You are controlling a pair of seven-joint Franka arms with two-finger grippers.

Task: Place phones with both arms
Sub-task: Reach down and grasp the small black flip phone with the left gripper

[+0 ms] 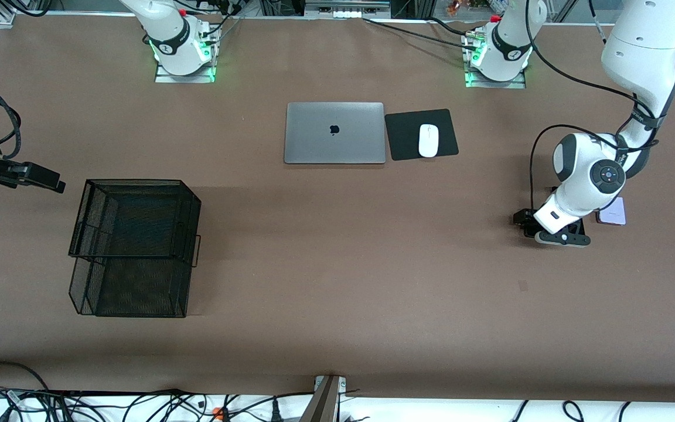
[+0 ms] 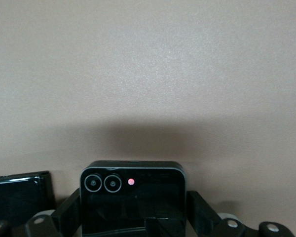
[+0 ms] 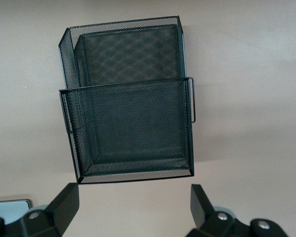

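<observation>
A small squarish black phone (image 2: 133, 197) lies flat on the table at the left arm's end, its two camera lenses showing. My left gripper (image 2: 133, 212) is down on it, with a finger (image 2: 69, 212) at each side but not yet pressing. In the front view the left gripper (image 1: 554, 231) and wrist hide most of that phone. A long black slab phone (image 2: 19, 197) lies right beside it. The pale lavender-white phone (image 1: 612, 212) peeks out from under the left arm's wrist. My right gripper (image 1: 56, 184) hangs open and empty beside the basket, and its fingers (image 3: 64, 202) stand wide apart.
A black wire-mesh basket (image 1: 135, 246) with two compartments stands toward the right arm's end, seen from above in the right wrist view (image 3: 128, 123). A silver laptop (image 1: 334, 133) and a white mouse (image 1: 428, 140) on a black pad (image 1: 402, 138) lie near the bases.
</observation>
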